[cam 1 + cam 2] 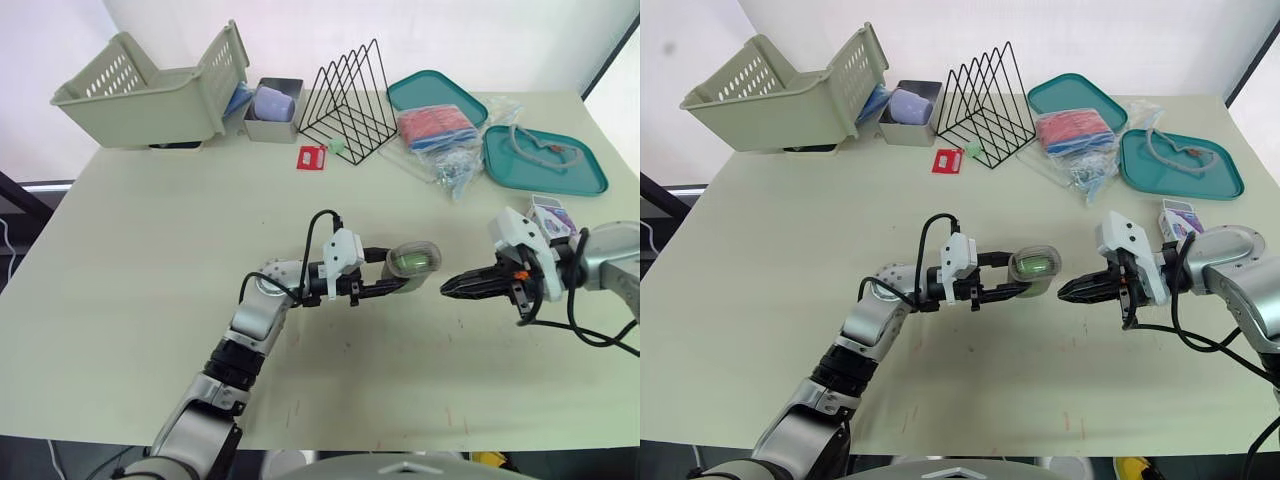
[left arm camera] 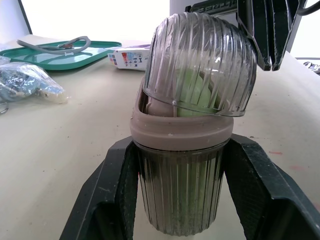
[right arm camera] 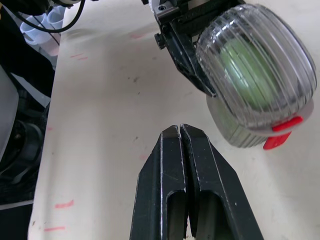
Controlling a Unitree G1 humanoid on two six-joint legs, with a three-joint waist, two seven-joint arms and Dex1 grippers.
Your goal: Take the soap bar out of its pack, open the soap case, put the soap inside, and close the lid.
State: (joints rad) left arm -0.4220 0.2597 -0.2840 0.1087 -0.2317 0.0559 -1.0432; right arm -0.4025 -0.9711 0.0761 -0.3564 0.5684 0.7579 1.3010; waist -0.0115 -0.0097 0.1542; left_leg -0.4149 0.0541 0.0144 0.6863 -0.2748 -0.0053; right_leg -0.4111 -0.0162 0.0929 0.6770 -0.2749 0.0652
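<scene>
Over the middle of the counter (image 1: pixel 150 250), my left gripper (image 1: pixel 400 272) squeezes the hard, ribbed bottom of the soap case (image 1: pixel 411 260) with the green soap (image 3: pixel 245 70) inside, and my right gripper (image 1: pixel 448 288), pinched shut and empty, should gently press its slippery, tilted lid (image 2: pixel 205 65).

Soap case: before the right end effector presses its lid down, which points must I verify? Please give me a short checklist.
1. Soap inside the soap case: ok, the green bar is seen through the lid.
2. Left end effector holds the case base on both sides: ok.
3. Lid fully closed: not ok, it sits tilted with a gap over the rim.
4. Red latch joined: not ok, the two red tabs are apart.
5. Right end effector shut for pushing, not touching the case: ok.
</scene>
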